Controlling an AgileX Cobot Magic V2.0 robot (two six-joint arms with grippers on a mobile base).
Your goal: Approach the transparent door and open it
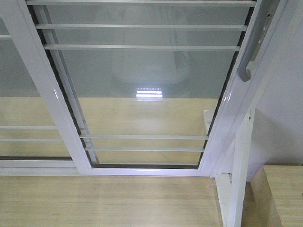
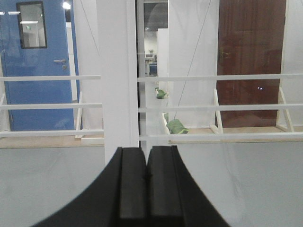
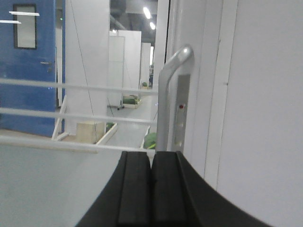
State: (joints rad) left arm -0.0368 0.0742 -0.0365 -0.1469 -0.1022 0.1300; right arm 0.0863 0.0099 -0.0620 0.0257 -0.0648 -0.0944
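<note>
Glass door (image 1: 142, 75) reached, seemingly shut; handle (image 3: 164, 101) untouched ahead of right tool (image 3: 151, 182); it and left tool (image 2: 147, 177) clenched empty. Gripping, sliding remain.

Blue door (image 2: 42, 61), brown door (image 2: 251, 47).

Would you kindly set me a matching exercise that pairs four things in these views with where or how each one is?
Things:
1. handle
2. left pincer
3. blue door
4. brown door

Descriptions:
A. shut, facing a white stile
B. seen through the transparent door, far left
C. on that door's own stile, just ahead of the right pincer
D. seen through that door, on the right

Pairs: 1-C; 2-A; 3-B; 4-D
</note>
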